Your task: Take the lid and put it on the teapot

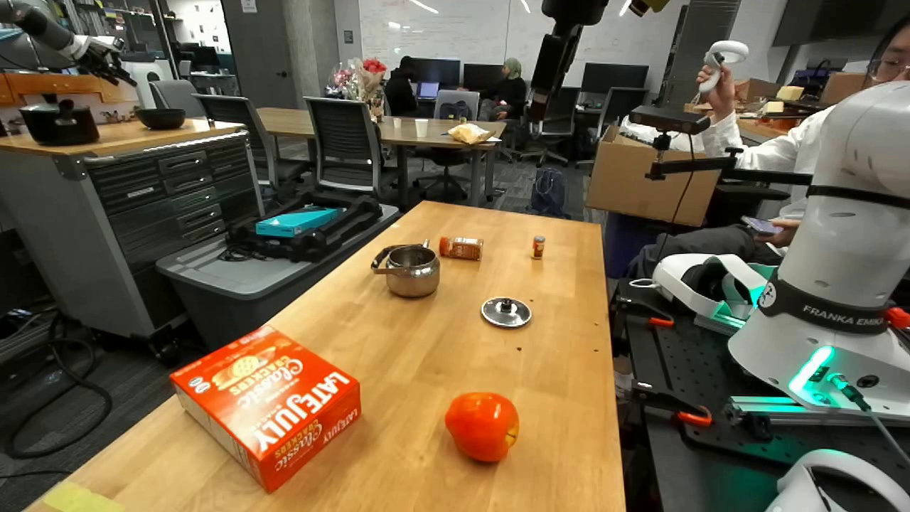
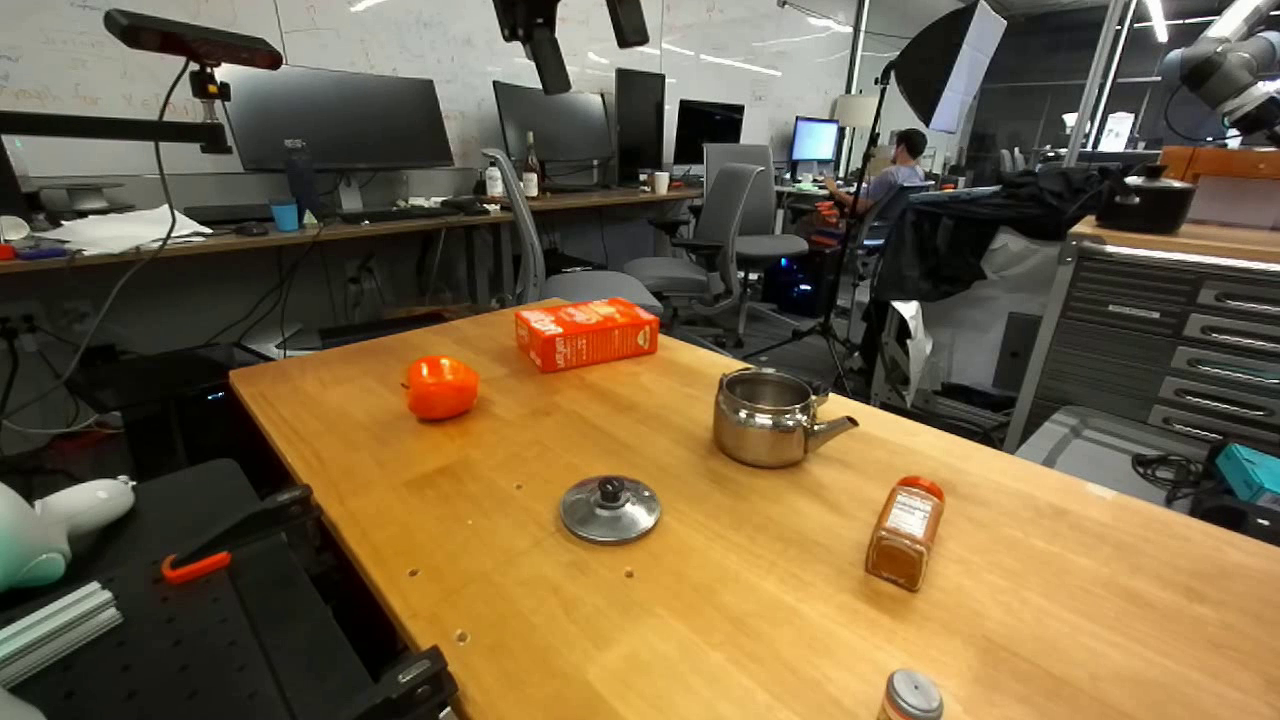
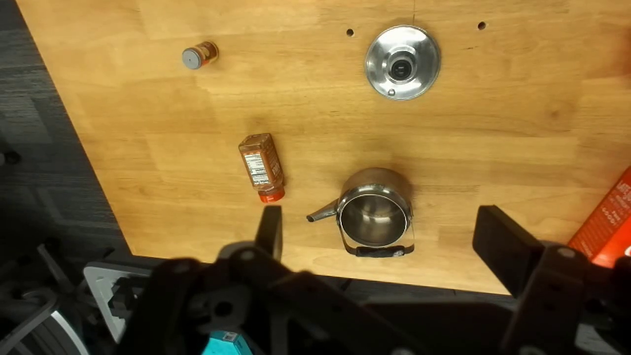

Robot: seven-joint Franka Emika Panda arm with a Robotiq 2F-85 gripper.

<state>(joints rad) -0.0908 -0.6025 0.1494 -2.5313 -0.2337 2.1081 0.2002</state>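
Observation:
The lid, a round silver disc with a dark knob, lies flat, knob up, on the wooden table in both exterior views (image 1: 506, 314) (image 2: 622, 520) and at the top of the wrist view (image 3: 382, 61). The teapot, squat shiny metal, stands upright and uncovered in both exterior views (image 1: 414, 277) (image 2: 760, 432) and the wrist view (image 3: 377, 180). Its handle is folded to the side. My gripper (image 3: 381, 212) is open with nothing between its fingers, high above the table. It also shows at the top of both exterior views (image 1: 546, 103) (image 2: 590, 55).
A red-capped spice bottle (image 1: 463, 248) lies near the teapot's spout. A small grey-capped jar (image 3: 201, 54) stands beyond it. An orange-red round fruit or vegetable (image 1: 480, 427) and a red cracker box (image 2: 588, 335) stand toward the opposite end of the table (image 1: 398, 398).

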